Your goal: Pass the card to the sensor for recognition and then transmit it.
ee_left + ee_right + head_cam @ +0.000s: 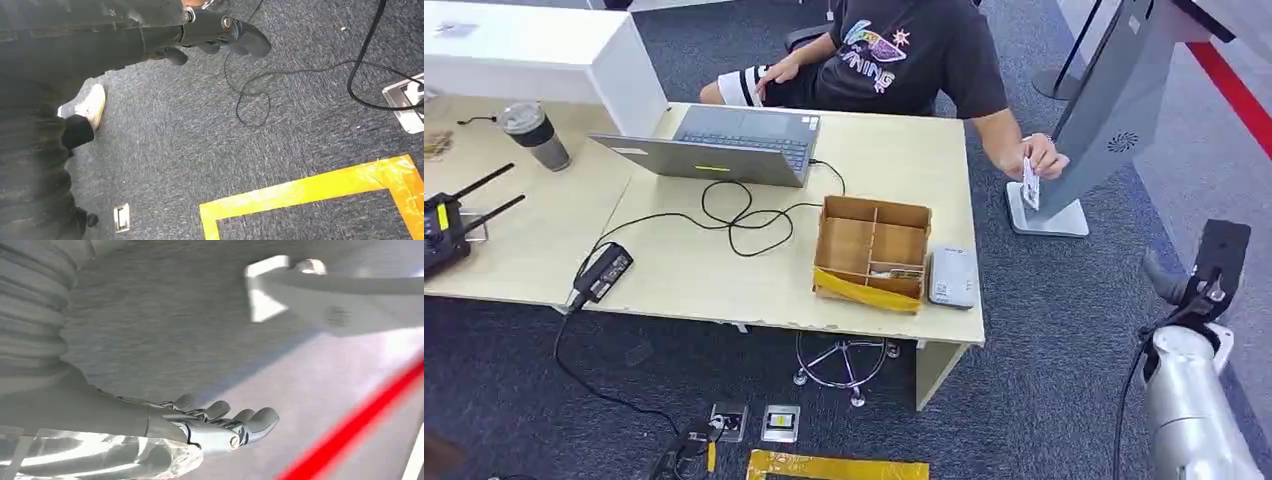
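At the upper right of the head view, a seated person's hand [1046,158] pinches the white card [1030,184] in the air in front of the slanted grey sensor stand [1114,100], whose white base [1049,218] sits on the grey carpet. Lower right in the same view, the right hand [1199,275] rises on its silver arm, well apart from the card and holding nothing; the right wrist view shows its fingers [235,420] extended side by side with small gaps, nothing between them, over the carpet near the stand [345,295] and a red floor stripe [360,425].

Along the top of the left wrist view, the left hand [220,35] hangs over the carpet with its dark fingers [250,40] loosely curled and nothing in them, above loose black cables [255,95] and a corner of yellow floor tape [310,192].

Across the middle of the head view stands the desk [724,280], carrying an open laptop [724,145], a divided cardboard box [871,252] with a small white device [952,277] just beside it, a black power adapter [604,270], and a lidded cup [534,135] at upper left.
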You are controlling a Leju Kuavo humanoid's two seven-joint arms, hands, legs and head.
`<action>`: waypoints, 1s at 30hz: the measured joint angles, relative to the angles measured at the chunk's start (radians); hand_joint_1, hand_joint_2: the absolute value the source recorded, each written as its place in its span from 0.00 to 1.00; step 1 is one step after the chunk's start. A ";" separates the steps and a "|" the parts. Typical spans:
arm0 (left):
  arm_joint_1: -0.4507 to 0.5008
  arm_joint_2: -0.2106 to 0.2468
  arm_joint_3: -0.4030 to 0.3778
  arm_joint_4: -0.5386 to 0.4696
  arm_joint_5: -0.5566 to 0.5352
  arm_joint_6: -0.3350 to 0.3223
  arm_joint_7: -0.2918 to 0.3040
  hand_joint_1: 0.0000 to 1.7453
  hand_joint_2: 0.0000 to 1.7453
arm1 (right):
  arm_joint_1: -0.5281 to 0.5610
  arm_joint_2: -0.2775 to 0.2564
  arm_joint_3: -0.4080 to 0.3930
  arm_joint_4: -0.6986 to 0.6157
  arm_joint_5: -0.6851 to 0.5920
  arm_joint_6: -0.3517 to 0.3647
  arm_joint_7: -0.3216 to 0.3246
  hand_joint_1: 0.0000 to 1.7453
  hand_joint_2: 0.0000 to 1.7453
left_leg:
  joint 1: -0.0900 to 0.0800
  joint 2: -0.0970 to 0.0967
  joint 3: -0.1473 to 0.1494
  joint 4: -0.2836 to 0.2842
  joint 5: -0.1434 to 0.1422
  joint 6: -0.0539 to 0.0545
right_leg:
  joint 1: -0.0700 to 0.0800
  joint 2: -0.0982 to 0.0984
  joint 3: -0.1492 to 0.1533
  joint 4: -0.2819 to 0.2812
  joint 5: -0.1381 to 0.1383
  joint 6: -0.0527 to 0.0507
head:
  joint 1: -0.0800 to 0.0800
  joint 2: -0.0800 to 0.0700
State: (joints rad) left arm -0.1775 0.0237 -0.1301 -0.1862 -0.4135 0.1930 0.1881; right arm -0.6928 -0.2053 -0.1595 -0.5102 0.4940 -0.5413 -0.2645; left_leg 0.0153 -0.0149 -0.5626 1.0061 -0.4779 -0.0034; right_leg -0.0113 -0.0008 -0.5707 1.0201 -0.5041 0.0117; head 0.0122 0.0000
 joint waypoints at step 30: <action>-0.040 -0.004 -0.024 0.000 -0.037 0.028 -0.012 0.00 1.00 | -0.013 0.209 0.549 -0.754 0.492 0.320 0.074 0.00 1.00 | 0.002 -0.001 -0.001 -0.001 0.002 -0.003 | 0.002 0.000 -0.001 0.002 0.000 -0.001 | 0.000 0.000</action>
State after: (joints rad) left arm -0.2171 0.0195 -0.1541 -0.1865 -0.4509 0.2213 0.1762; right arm -0.7060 0.0035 0.3895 -1.2646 0.9861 -0.2209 -0.1904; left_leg 0.0172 -0.0155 -0.5636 1.0055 -0.4762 -0.0061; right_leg -0.0093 -0.0005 -0.5717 1.0218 -0.5040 0.0111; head 0.0126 0.0000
